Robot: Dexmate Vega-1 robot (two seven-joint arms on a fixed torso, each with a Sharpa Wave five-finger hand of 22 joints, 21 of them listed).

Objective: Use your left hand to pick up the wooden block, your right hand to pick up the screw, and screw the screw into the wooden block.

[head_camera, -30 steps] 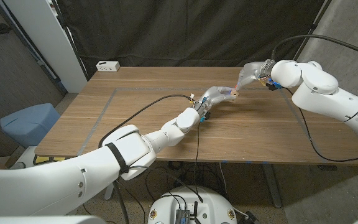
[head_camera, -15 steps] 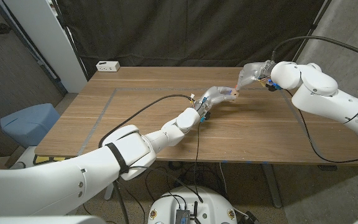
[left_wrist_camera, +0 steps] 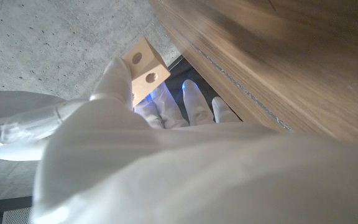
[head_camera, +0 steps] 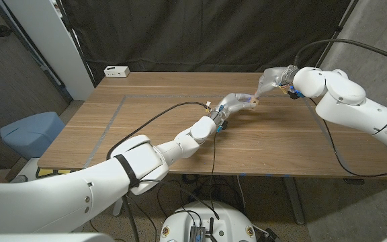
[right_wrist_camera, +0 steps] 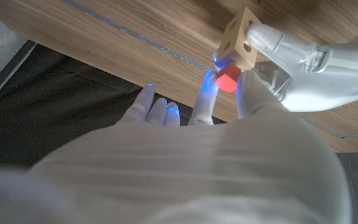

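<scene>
Spanning a room hung with black curtain [head_camera: 200, 33], the wooden table [head_camera: 146, 128] lies beneath both arms. Above its far middle, the left hand [head_camera: 232, 105] pinches the wooden block [head_camera: 250, 101], while the right hand [head_camera: 269, 82] pinches the red screw [right_wrist_camera: 229, 77] against it, other fingers [right_wrist_camera: 157, 112] spread.

Head view: the screw is too small to make out between the left hand [head_camera: 234, 102] and right hand [head_camera: 269, 82]. Right wrist view: the screw [right_wrist_camera: 228, 78] shows only its red head (shank hidden in the wooden block [right_wrist_camera: 241, 42]).
</scene>
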